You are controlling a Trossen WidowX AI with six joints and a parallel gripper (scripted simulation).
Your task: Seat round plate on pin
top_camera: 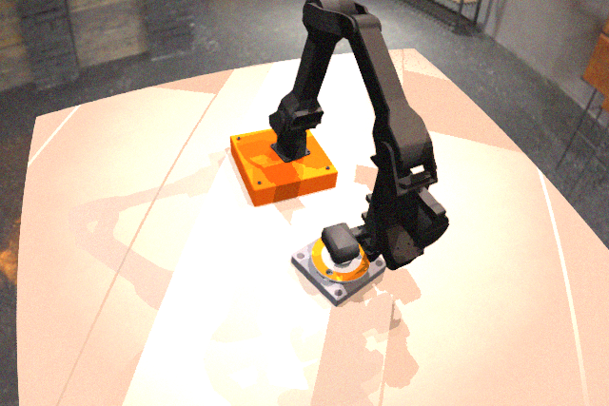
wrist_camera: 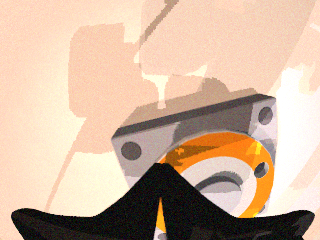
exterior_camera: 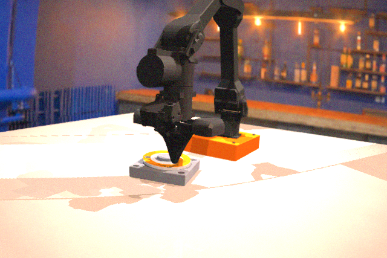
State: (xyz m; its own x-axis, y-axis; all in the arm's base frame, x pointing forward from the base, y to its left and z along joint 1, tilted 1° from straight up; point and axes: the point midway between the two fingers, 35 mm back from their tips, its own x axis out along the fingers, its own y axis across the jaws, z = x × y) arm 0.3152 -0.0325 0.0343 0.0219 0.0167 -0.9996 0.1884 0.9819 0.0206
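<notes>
- Left of centre in the exterior view, I see the grey square base (exterior_camera: 162, 172) resting on the pale table (exterior_camera: 94, 217), with the round plate (exterior_camera: 153, 156) on top of it, its yellow-orange ring around a white middle.
- At the middle of that view, my gripper (exterior_camera: 175, 159) points straight down with its fingers pressed together on nothing, and its tip meets the plate's near right part; I cannot tell whether it truly touches.
- Right of the base, a little further back, the arm's orange mounting block (exterior_camera: 228, 145) stands apart from the base.
- Seen from the wrist, the closed fingers cover the plate's lower left, while one hole (wrist_camera: 262, 170) in the orange ring shows at the right.
- I cannot tell from any view whether the plate lies flat, nor where the pin sits.
</notes>
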